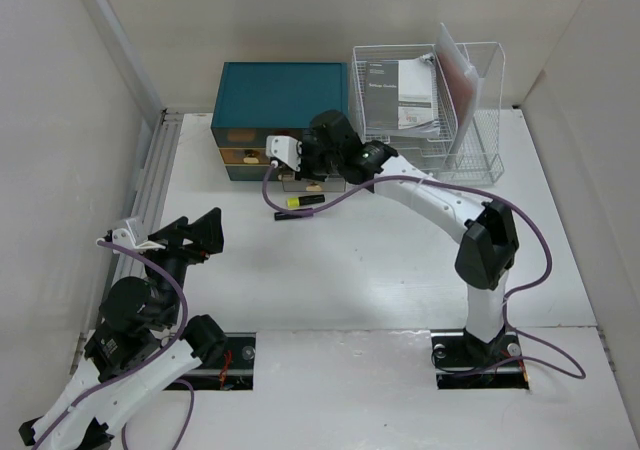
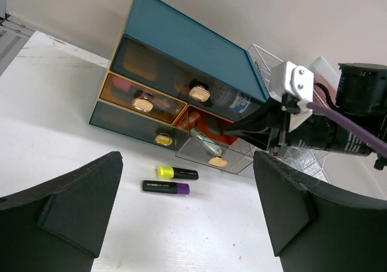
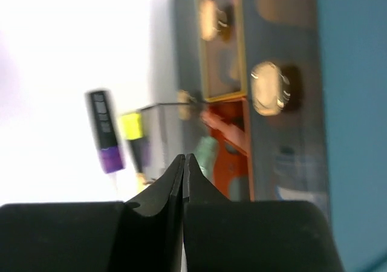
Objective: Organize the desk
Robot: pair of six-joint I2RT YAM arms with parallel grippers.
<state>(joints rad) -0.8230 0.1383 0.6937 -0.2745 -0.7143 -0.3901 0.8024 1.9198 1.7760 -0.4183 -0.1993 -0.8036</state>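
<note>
Right end effector (image 3: pixel 183 162), fingers together, at open drawer (image 2: pixel 199 152); yellow highlighter (image 2: pixel 176 173) nearby.

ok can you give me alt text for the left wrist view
A teal drawer unit with gold knobs stands on a white table, its lower right drawer pulled open and the shut right gripper reaching in just above it. A yellow highlighter and a purple highlighter lie in front; the open, empty left gripper frames the view.

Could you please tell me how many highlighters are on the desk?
2: a yellow-capped highlighter and a purple-capped highlighter, side by side in front of the drawer unit. Others may be hidden in drawers.
</note>
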